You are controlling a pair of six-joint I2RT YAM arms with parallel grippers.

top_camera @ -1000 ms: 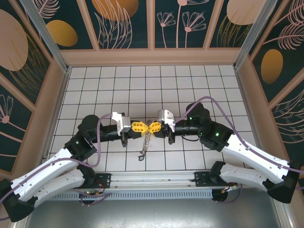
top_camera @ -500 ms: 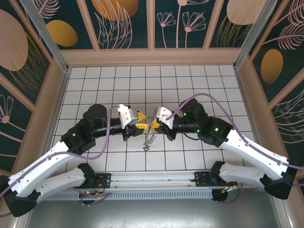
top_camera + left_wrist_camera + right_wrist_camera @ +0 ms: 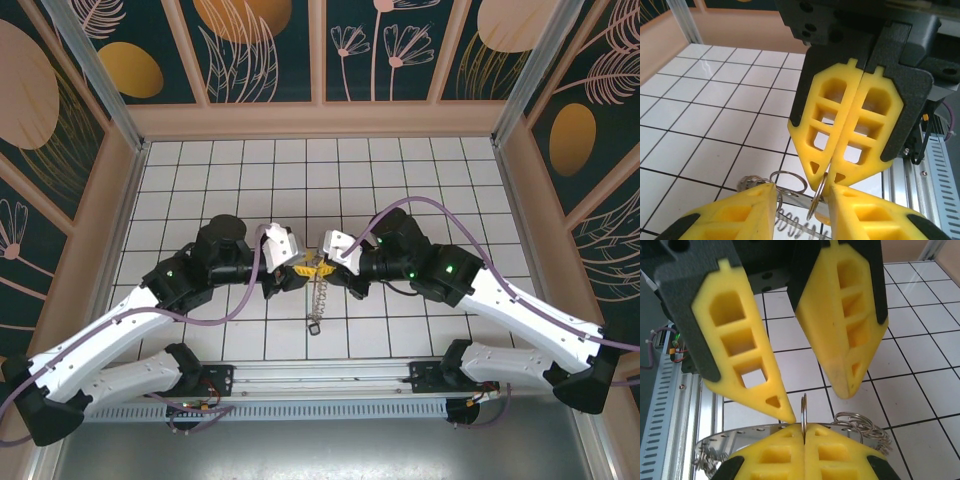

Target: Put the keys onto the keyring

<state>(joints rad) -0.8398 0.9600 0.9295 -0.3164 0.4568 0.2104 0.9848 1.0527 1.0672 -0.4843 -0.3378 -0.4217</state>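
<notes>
Overhead, keys point(image 3: 318, 300) dangling, up close, keyring point(image 3: 803, 412) pinched

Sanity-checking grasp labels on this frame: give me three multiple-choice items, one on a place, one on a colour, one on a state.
1. The key chain is:
A) at the centre of the table
B) by the far wall
C) on the near rail

2. The tool fingers are:
A) black
B) yellow
C) white

3. The right tool is:
A) wide open
B) lying flat on the tiles
C) shut on a metal ring

Key:
1. A, the chain trails from where both arms meet.
2. B, the lattice pads are yellow.
3. C, the closed fingers pinch the ring edge-on.
</notes>
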